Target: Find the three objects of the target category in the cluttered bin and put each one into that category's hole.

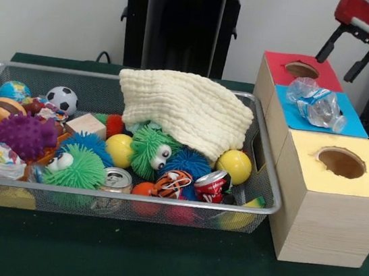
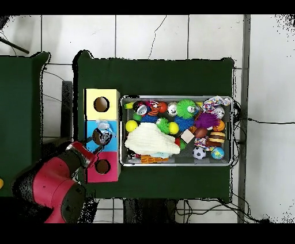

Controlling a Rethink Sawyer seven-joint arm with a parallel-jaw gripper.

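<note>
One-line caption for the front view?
Crushed plastic bottle rests on the blue box; cream cloth drapes the toy-filled mesh bin.

A crushed plastic bottle (image 2: 104, 134) lies across the blue box's hole (image 2: 98, 136).

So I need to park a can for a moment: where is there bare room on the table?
The green table is bare in front of the bin and the yellow box. The bin is packed with toys and a cloth. A crushed bottle covers the blue box. The gripper hangs over the red box.
</note>
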